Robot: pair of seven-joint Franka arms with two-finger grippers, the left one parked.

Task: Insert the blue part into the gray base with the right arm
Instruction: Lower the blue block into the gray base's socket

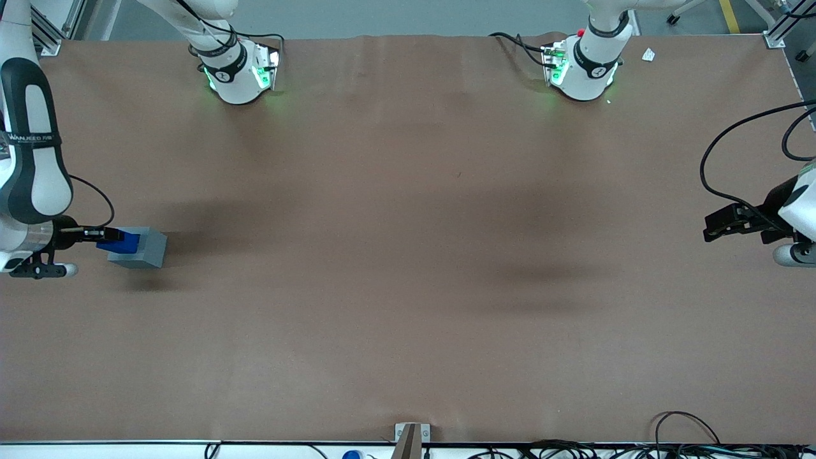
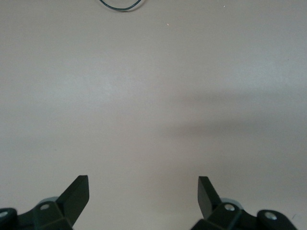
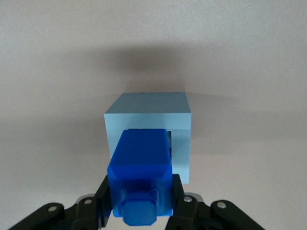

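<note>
Blue part (image 3: 140, 165) clamped in gripper (image 3: 139, 201), above gray base (image 3: 149, 112).

Showing white lettering on the black band (image 1: 30, 138) of the right arm (image 1: 29, 159), possibly reading "WANJEED"; remaining letters proving too small. Nothing else legible on gripper (image 1: 95, 234) or bench (image 1: 408, 287).

The gripper (image 1: 95, 234) sits at the working arm's end of the table (image 1: 408, 287), holding the blue part (image 1: 119, 242). The blue part is over the gray base (image 1: 143, 250), toward its nine o'clock side in the front view.
</note>
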